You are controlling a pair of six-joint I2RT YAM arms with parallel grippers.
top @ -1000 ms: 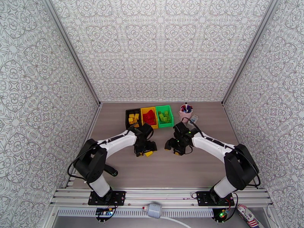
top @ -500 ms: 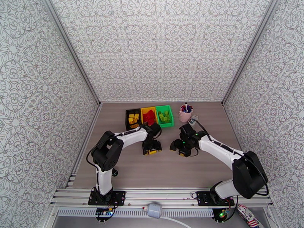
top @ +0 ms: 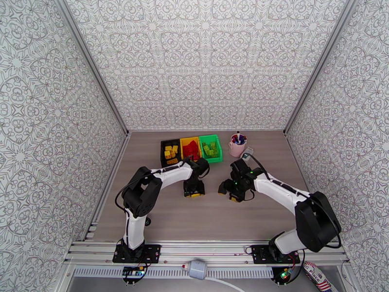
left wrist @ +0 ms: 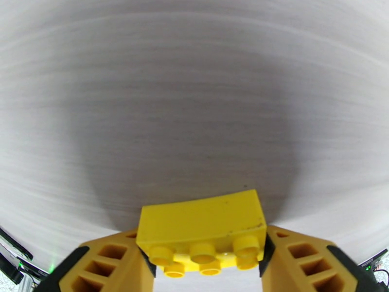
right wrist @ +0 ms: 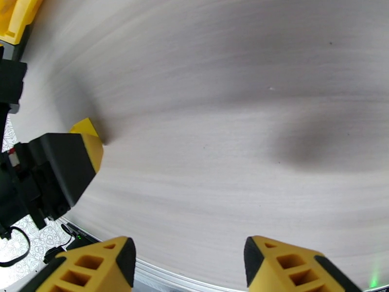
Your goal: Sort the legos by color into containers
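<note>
The left gripper (left wrist: 204,261) is clamped on a small yellow studded plastic brick (left wrist: 202,222), pads on its two short ends. Whether the brick rests on the pale wood-grain table (left wrist: 194,93) or hangs clear of it is unclear. Beside it, the right gripper (right wrist: 187,266) hovers with jaws apart and empty. The brick looks light, rigid and smooth-sided, so a squeeze across flat opposite faces should hold, while a grip on the studs could slip. Farther back stand the black plastic bin (top: 163,153) holding yellow bricks, the yellow plastic bin (top: 189,138) holding red, and the green plastic bin (top: 210,136) holding green.
</note>
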